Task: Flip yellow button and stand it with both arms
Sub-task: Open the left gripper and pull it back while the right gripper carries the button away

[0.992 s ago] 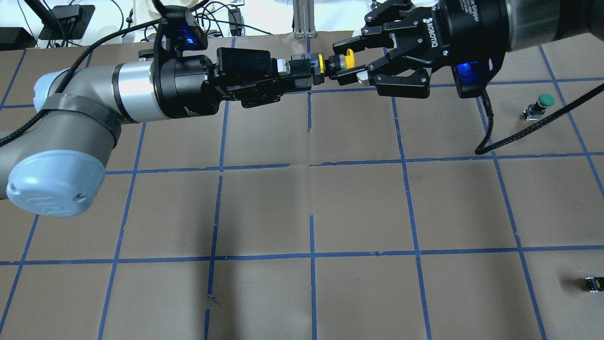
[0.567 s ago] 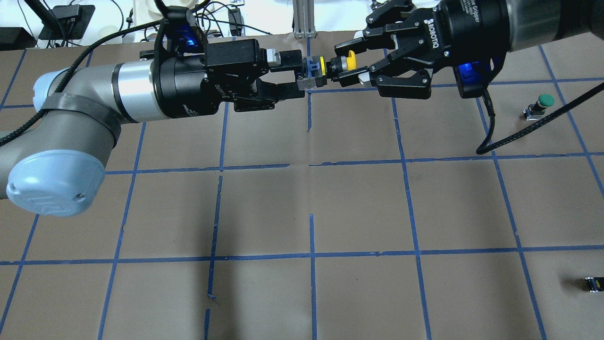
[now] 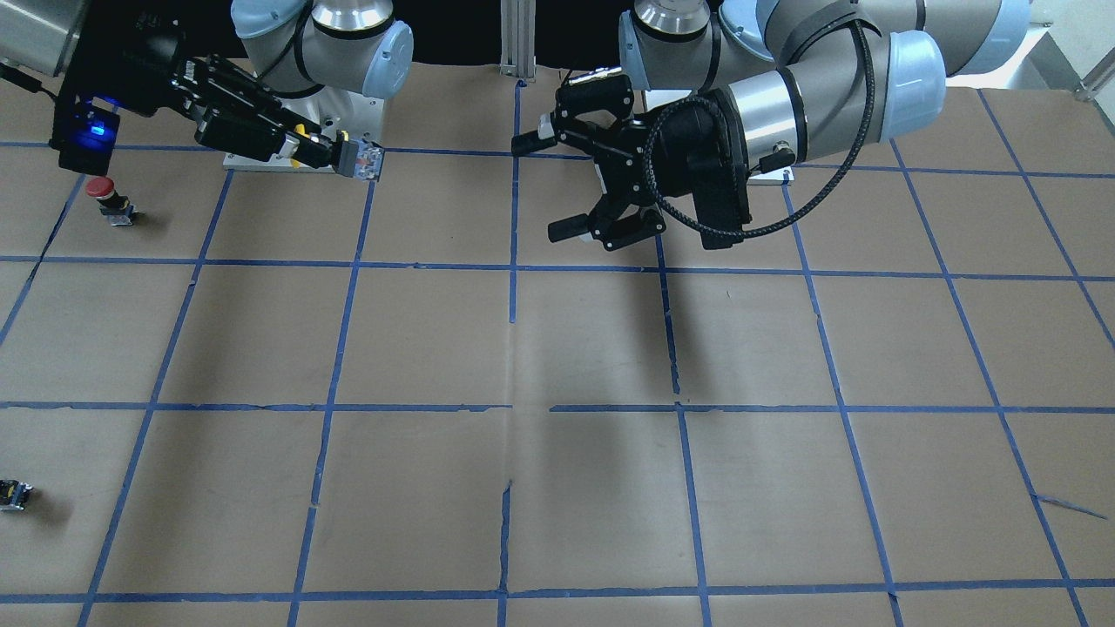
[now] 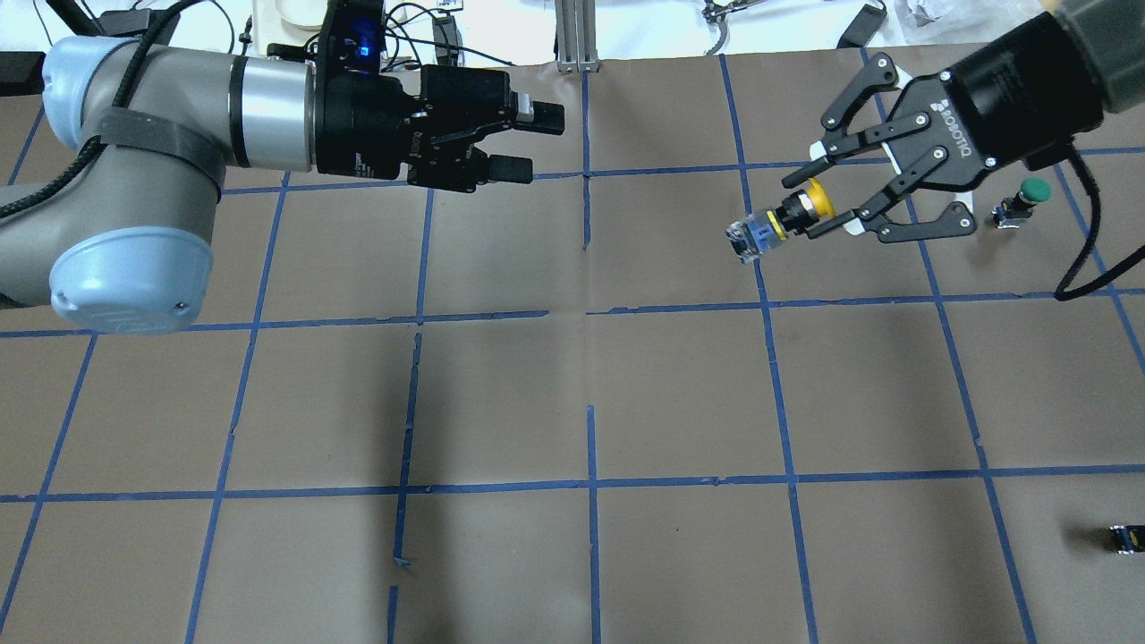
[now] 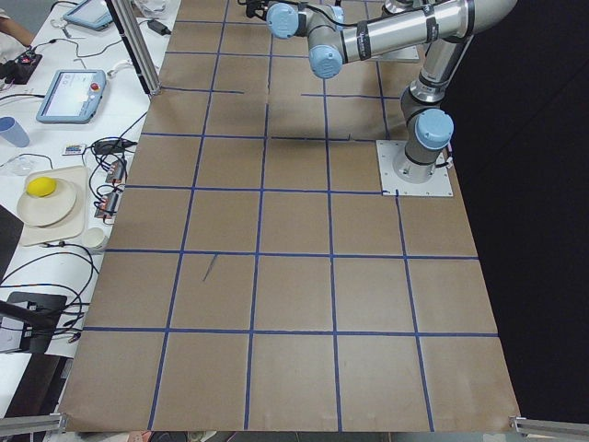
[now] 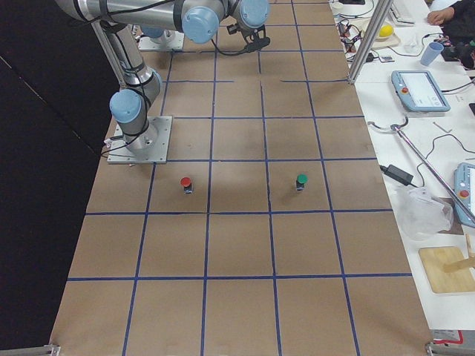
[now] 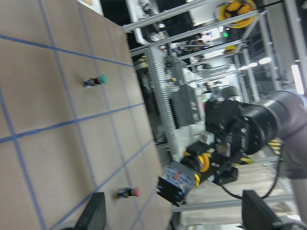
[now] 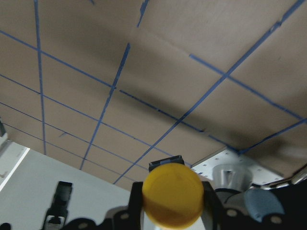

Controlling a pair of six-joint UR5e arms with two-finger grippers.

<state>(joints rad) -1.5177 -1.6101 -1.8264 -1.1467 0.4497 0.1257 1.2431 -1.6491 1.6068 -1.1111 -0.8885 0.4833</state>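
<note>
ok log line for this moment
left arm: jaws open, empty | right arm: jaws shut on yellow mushroom-cap push-button, held in air | standing: not yet done

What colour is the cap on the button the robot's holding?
Yellow; the button shows best in the right wrist view.

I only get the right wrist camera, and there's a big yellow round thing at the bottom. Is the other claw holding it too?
Observer: No. The left claw is open and empty, well apart from the yellow button.
Child: Which way is the button pointing?
Observer: The right claw holds it sideways. The base block sticks out toward the middle of the table and the cap faces back toward the wrist.
Child: Are there other buttons around?
Observer: Yes, a green-capped button sits on the table. Nothing is touching it. In the overhead view it's just past the right claw.
</note>
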